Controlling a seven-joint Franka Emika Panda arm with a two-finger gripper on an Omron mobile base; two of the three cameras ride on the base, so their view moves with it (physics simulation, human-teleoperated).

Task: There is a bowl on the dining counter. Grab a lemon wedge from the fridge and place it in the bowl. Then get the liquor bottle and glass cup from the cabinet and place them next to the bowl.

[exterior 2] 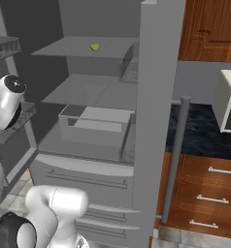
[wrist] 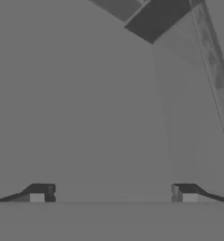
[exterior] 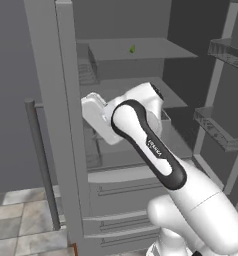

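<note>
Fetching the lemon wedge (exterior: 132,49) is the step in hand: it lies on the top shelf (exterior: 156,50) of the open fridge (exterior 2: 154,121). The jaws (spread wide, empty) must next rise toward it.

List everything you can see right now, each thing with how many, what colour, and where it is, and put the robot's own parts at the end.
fridge: one, grey, doors open, in front of the robot.
lemon wedge: one, yellowish-green, on the fridge's top shelf.
crisper bin: one, grey, on the lower fridge shelf.
door racks: four, grey, two on each open fridge door.
cabinet: one, brown wood, upper right beside the fridge.
drawers: three, brown with grey handles, under the dark counter.
microwave: one, white, on the dark counter.
arm: one, white with dark joints, raised before the fridge.
gripper: one, dark fingertips, open, holding nothing.
</note>
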